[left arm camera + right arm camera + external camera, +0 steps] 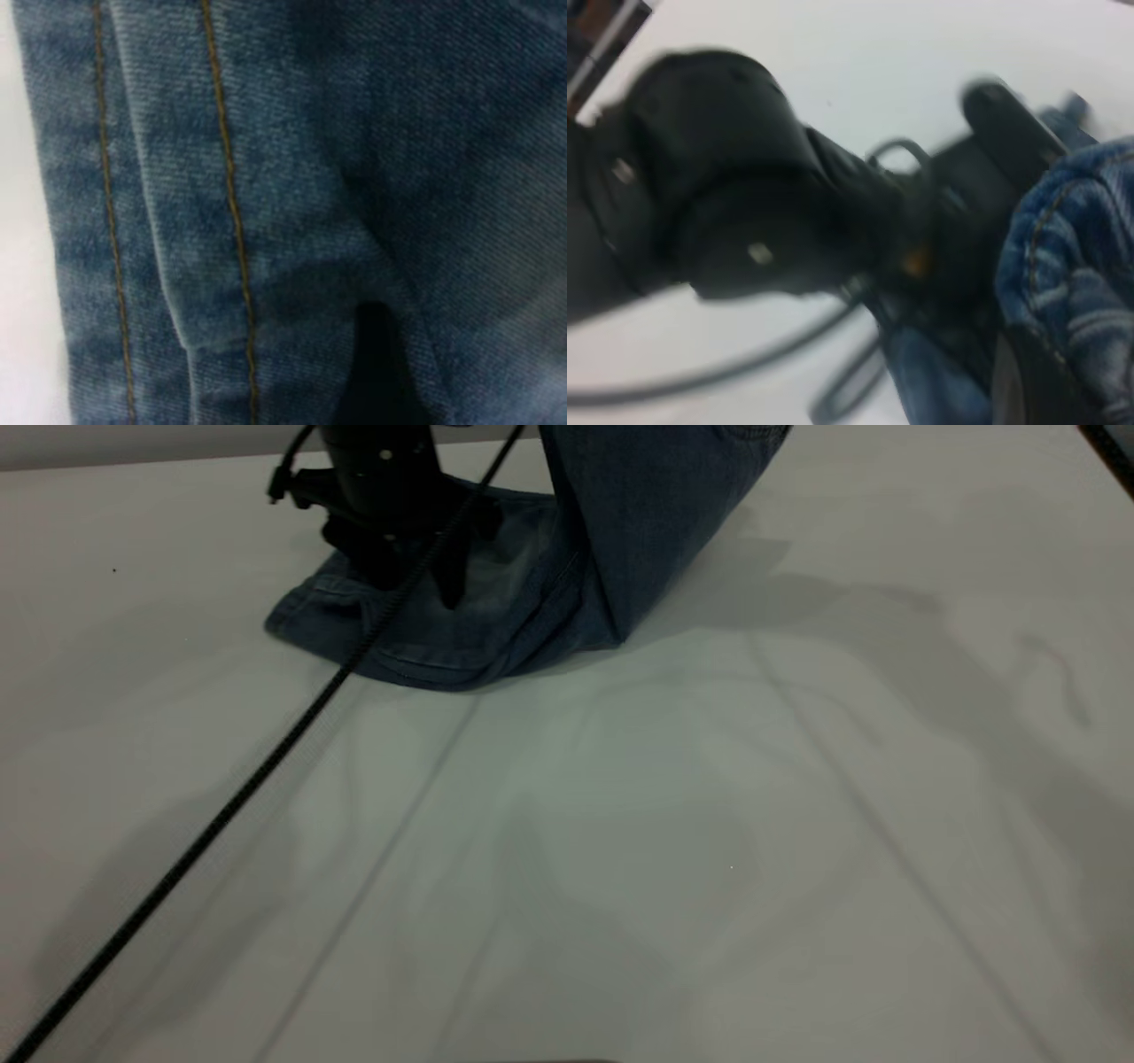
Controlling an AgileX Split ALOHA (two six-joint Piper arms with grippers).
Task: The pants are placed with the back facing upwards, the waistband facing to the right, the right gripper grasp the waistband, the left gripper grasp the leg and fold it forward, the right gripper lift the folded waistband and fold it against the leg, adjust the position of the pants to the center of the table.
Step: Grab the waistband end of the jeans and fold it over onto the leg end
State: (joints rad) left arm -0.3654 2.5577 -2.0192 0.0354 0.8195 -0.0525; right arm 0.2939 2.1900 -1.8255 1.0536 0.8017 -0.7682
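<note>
Here the left gripper (416,571) presses down on the pants (496,615); one part rises beside it; grip state of both grippers unclear.

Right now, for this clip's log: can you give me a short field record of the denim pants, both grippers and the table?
garment: blue denim pants, partly flat on the table, right part lifted upward out of the exterior view
left gripper: black left gripper down on the flat denim; finger state unclear
right gripper: above the exterior frame; its wrist view shows bunched denim close to the camera, grip not confirmed
surface: white table
other: black cable crossing the table diagonally
</note>
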